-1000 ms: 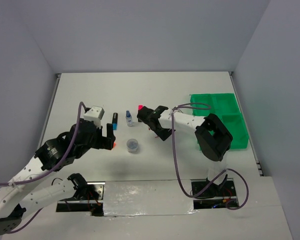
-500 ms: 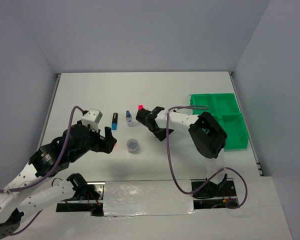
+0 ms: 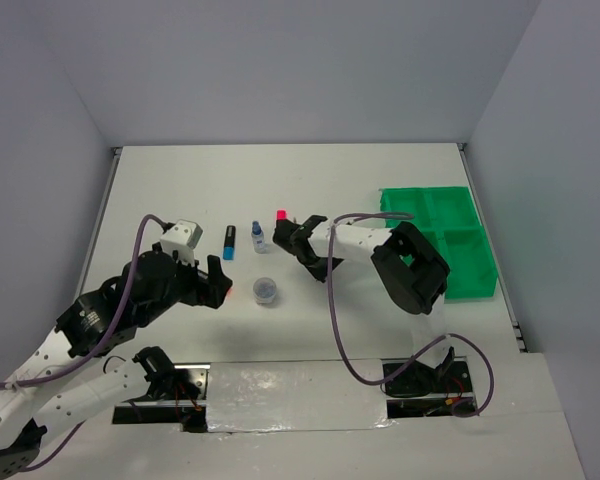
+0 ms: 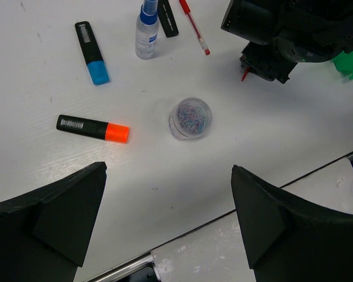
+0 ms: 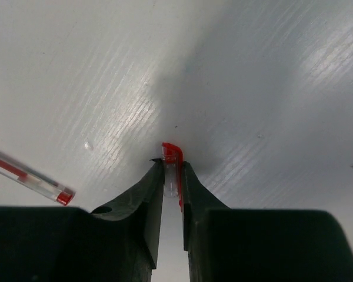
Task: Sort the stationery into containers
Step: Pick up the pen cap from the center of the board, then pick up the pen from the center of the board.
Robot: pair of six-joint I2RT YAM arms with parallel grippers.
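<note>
Right wrist view: the right gripper [image 5: 172,170] has its jaws closed almost fully on a thin red pen [image 5: 172,157]. The red end of the pen projects just beyond the fingertips and sits close to the table [image 5: 265,70]; contact cannot be confirmed. A second red pen [image 5: 29,176] lies flat on the table at 9 o'clock from the fingertips, apart from them.

Top external view: the right gripper is near the table centre. The green tray [image 3: 450,285] sits at the 3 o'clock edge, well apart from the gripper. The left gripper [image 3: 218,282] is at 8 o'clock from the table centre.

Left wrist view: the left gripper jaws are spread wide and hold nothing. An orange-capped highlighter [image 4: 93,127] and a round clear jar [image 4: 190,117] lie on the table beyond the fingers [image 4: 53,217], not touching each other. At 12 o'clock from these stand a blue-capped highlighter [image 4: 92,53] and a small blue-capped bottle [image 4: 146,32]. A black highlighter body [image 4: 168,23] lies just beside the bottle.
</note>
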